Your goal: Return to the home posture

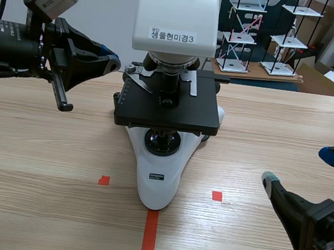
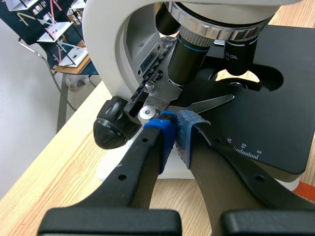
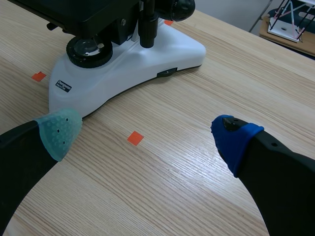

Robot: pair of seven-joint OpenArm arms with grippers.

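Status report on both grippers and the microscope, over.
Left gripper shut, empty, by microscope. Right gripper open, empty, over table. In the way: microscope, for left only.

My left hand (image 2: pixel 174 125) is black, and its two pads (image 2: pixel 187 135) are blue and dotted. My right hand (image 3: pixel 147 130) is black too, with one pale grey-green pad (image 3: pixel 60 130), dotted, and one deep blue pad (image 3: pixel 235 140). The microscope (image 1: pixel 159 179) has a white body and a black stage (image 1: pixel 167 110). The desk (image 1: pixel 41 158) is light wood with fine straight grain. At six o'clock from the microscope lies an orange-red stripe (image 1: pixel 149 238), with small orange-red squares (image 1: pixel 104 180) at seven and five.
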